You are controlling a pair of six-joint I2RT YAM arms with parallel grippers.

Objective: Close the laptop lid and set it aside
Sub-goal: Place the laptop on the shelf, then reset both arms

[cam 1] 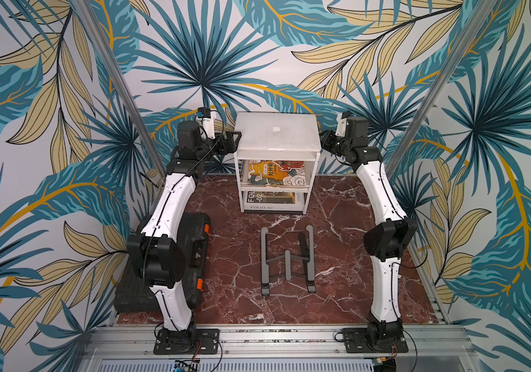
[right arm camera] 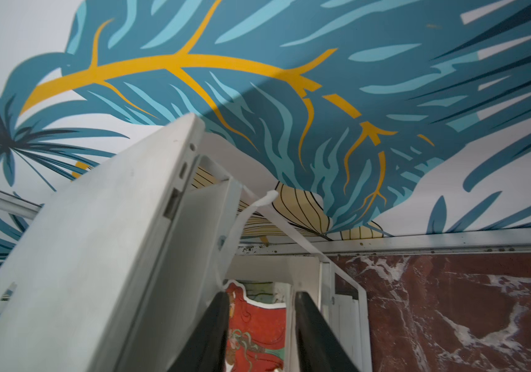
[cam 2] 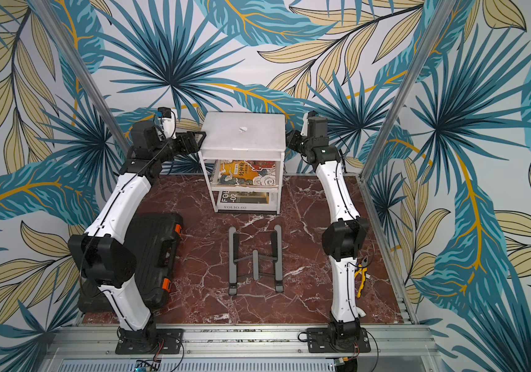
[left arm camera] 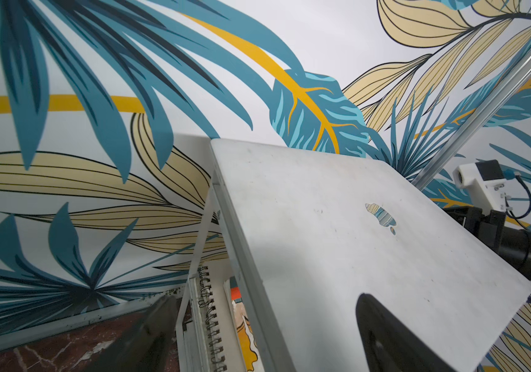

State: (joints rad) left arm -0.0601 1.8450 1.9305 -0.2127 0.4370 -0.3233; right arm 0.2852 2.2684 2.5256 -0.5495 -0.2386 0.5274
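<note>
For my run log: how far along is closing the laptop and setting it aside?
Done: the laptop lid is shut and the laptop lies on the white shelf, off the grey stand. In hand: the left gripper is open, one finger over the lid; the right gripper is open beside the edge, holding nothing. Left: probably drawing both arms clear.

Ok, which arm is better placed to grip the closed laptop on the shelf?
Left, probably: the left tool is open with one finger over the laptop; the right tool sits beside its edge.
</note>
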